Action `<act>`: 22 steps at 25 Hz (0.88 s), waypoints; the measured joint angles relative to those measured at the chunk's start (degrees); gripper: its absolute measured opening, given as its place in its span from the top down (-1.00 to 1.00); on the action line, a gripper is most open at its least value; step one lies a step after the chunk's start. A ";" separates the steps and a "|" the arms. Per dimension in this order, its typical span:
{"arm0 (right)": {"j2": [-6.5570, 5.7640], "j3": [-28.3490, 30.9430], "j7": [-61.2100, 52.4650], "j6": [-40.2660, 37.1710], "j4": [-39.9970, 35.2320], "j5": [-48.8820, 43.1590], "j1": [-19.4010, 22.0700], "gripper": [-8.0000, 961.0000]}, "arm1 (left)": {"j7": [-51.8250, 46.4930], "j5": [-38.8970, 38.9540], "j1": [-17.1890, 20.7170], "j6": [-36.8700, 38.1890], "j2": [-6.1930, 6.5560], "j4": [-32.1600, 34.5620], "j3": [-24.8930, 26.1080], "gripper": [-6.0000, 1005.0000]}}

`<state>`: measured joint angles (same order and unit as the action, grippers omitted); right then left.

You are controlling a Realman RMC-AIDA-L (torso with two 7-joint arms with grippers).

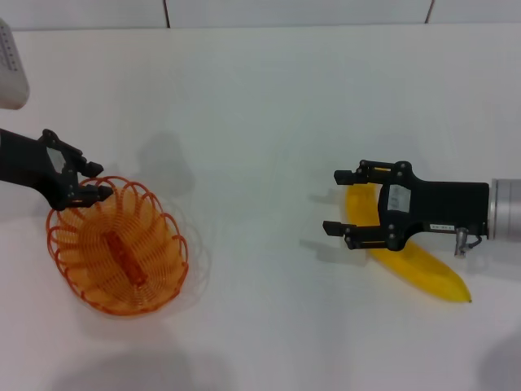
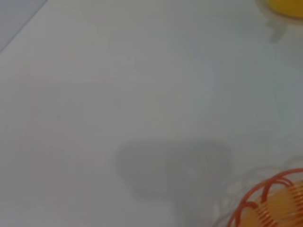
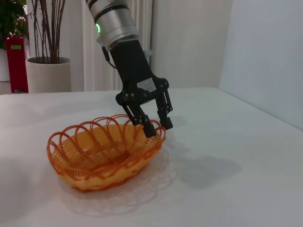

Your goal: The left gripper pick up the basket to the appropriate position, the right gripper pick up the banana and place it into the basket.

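The orange wire basket (image 1: pixel 118 248) sits upright on the white table at the left; it also shows in the right wrist view (image 3: pixel 104 151) and partly in the left wrist view (image 2: pixel 274 203). My left gripper (image 1: pixel 96 181) is open at the basket's far rim; in the right wrist view the left gripper (image 3: pixel 158 125) straddles that rim, one finger inside and one outside. The yellow banana (image 1: pixel 423 269) lies on the table at the right, and a bit of it shows in the left wrist view (image 2: pixel 286 7). My right gripper (image 1: pixel 334 201) is open and empty over the banana's far end.
A white part of my left arm is above the table's far left corner. The table's far edge runs along the wall at the top of the head view. A potted plant (image 3: pixel 47 73) stands beyond the table in the right wrist view.
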<state>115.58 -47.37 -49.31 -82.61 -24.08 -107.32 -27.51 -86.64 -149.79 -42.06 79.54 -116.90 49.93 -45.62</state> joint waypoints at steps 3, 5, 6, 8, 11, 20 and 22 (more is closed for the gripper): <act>0.00 0.00 0.00 0.00 0.00 0.03 0.00 -0.64 | -0.07 0.14 -0.14 0.00 0.00 -0.07 0.00 -0.05; 0.00 0.00 0.00 0.00 0.00 0.04 0.00 -0.64 | -0.11 0.11 -0.17 0.00 0.00 -0.08 0.00 0.13; 0.00 0.00 0.00 0.00 0.00 0.05 0.00 -0.64 | -0.13 0.05 -0.17 0.00 0.00 -0.09 0.00 0.26; 0.00 0.00 0.00 -0.06 0.00 0.07 0.00 -0.64 | -0.17 -0.09 -0.19 0.00 0.00 -0.10 0.00 0.52; 0.00 0.00 0.00 -0.25 0.00 0.10 0.00 -0.64 | -0.22 -0.25 -0.21 0.00 0.00 -0.10 0.00 0.72; 0.00 0.00 0.00 -0.43 0.00 0.10 0.00 -0.64 | -0.28 0.09 0.06 0.06 0.00 0.18 0.00 0.88; 0.00 0.00 0.00 -0.44 0.00 0.10 0.04 -0.64 | -0.27 0.33 0.11 0.28 0.01 0.24 0.01 0.88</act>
<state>115.58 -47.37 -49.31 -83.05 -24.08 -107.22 -27.47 -86.90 -149.46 -41.95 79.82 -116.89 50.17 -45.61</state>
